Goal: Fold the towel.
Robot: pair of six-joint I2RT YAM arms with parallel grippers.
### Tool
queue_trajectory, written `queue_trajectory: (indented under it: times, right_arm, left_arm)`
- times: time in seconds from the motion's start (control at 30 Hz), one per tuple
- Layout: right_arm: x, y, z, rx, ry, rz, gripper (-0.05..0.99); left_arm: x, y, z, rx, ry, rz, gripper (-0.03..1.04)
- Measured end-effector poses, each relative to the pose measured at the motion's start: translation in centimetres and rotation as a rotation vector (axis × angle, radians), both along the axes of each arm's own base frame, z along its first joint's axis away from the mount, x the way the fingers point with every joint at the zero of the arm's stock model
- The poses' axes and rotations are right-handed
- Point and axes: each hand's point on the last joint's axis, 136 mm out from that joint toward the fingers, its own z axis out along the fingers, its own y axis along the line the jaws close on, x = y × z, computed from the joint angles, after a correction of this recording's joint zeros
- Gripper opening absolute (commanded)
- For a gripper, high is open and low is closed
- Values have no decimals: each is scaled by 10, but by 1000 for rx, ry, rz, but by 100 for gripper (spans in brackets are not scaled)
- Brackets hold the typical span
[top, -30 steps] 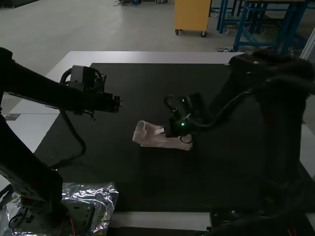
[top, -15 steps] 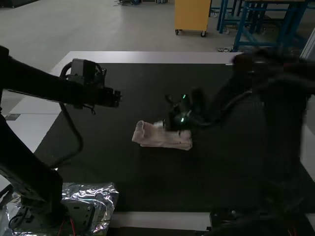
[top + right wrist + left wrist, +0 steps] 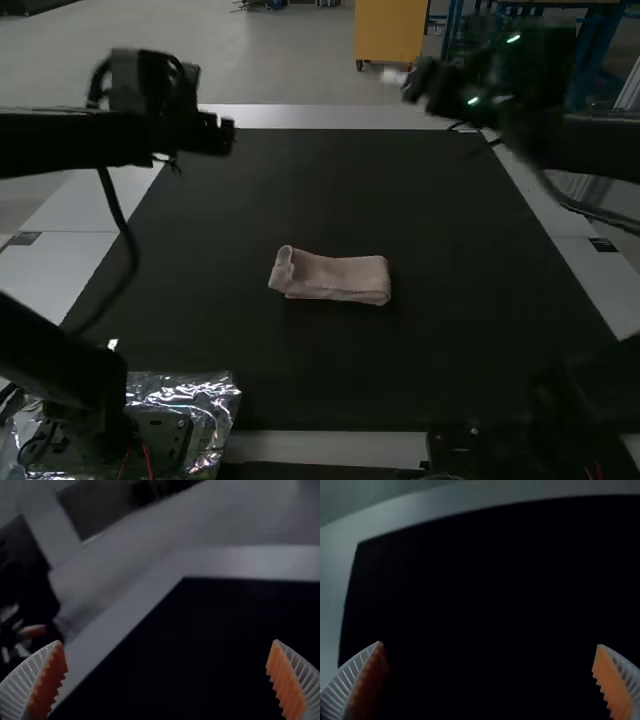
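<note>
The pinkish towel (image 3: pixel 335 278) lies folded into a narrow strip on the black mat, its left end slightly curled up, with neither gripper touching it. My left gripper (image 3: pixel 228 135) is raised beyond the towel on the left side; in the left wrist view the left gripper (image 3: pixel 489 644) has its two orange-padded fingers wide apart over dark mat. High at the far right edge of the table is my right gripper (image 3: pixel 398 78); in the right wrist view the right gripper (image 3: pixel 167 642) is likewise spread, nothing between its fingers.
The black mat (image 3: pixel 330 190) covers most of the table, bordered by a pale table edge (image 3: pixel 300 116). Crumpled silvery plastic (image 3: pixel 215 400) lies by the left arm's base. The left arm's cable loops down over the mat's left side.
From over the towel, my right gripper has lifted away toward the far side, leaving the towel lying there. The left gripper has risen and moved slightly farther off. The towel stayed in place.
</note>
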Motion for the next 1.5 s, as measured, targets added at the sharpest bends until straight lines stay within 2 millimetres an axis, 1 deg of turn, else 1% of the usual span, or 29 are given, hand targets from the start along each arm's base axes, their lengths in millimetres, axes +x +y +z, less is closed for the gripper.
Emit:
queue_trajectory:
  times: [0.07, 0.17, 0.23, 0.3, 0.4, 0.5, 0.7, 0.87, 0.9, 0.93, 0.97, 1.03, 1.07, 1.1, 1.13, 1.2, 1.23, 1.27, 1.33, 1.4, 1.43, 1.5]
  right_arm:
    - [-14, -22, 28, 9, -62, -57, 92]
    - [-43, -49, 65, 26, -168, -122, 92]
    - [-66, -65, 82, 37, -228, -161, 92]
    - [-88, -79, 93, 49, -278, -197, 92]
    - [-120, -97, 100, 71, -327, -253, 92]
    - [-150, -108, 102, 97, -368, -287, 92]
    - [-219, -116, 111, 156, -482, -316, 92]
    - [-281, -116, 118, 190, -604, -321, 92]
    - [-292, -116, 117, 193, -620, -323, 92]
    - [-296, -116, 115, 192, -611, -328, 92]
    - [-298, -117, 117, 192, -609, -340, 92]
    - [-293, -123, 114, 186, -589, -381, 92]
    - [-291, -127, 114, 178, -594, -409, 92]
    - [-288, -132, 113, 164, -601, -439, 92]
    - [-284, -137, 111, 143, -611, -477, 92]
    - [-271, -144, 101, 101, -623, -529, 92]
    - [-261, -147, 93, 87, -630, -551, 92]
    - [-249, -150, 82, 71, -622, -571, 92]
    - [-221, -156, 49, 27, -574, -603, 92]
    - [-196, -160, 11, -17, -511, -622, 92]
    - [-187, -161, -4, -32, -496, -630, 92]
    - [-175, -163, -26, -52, -487, -638, 92]
  left_arm:
    - [-8, 3, 21, 5, -47, 3, 96]
    - [-20, 10, 40, 14, -84, 12, 96]
    - [-27, 20, 50, 20, -109, 34, 96]
    - [-36, 35, 63, 27, -145, 69, 96]
    - [-56, 54, 81, 33, -209, 114, 96]
    - [-82, 63, 102, 32, -288, 133, 96]
    - [-145, 58, 140, 25, -469, 115, 96]
    - [-206, 55, 163, 5, -639, 106, 96]
    - [-219, 54, 167, -1, -678, 102, 96]
    - [-233, 52, 171, -10, -724, 95, 96]
    - [-249, 51, 175, -18, -779, 85, 96]
    - [-284, 48, 185, -35, -916, 72, 96]
    - [-296, 47, 184, -41, -951, 64, 96]
    - [-299, 46, 180, -44, -952, 58, 96]
    - [-296, 45, 176, -48, -933, 52, 96]
    - [-277, 43, 153, -52, -848, 41, 96]
    - [-269, 43, 143, -53, -825, 39, 96]
    - [-263, 42, 136, -54, -819, 35, 96]
    - [-257, 39, 131, -53, -848, 15, 96]
    - [-252, 36, 124, -49, -886, -5, 96]
    - [-248, 35, 118, -45, -899, -14, 96]
    - [-236, 34, 97, -42, -881, -24, 96]
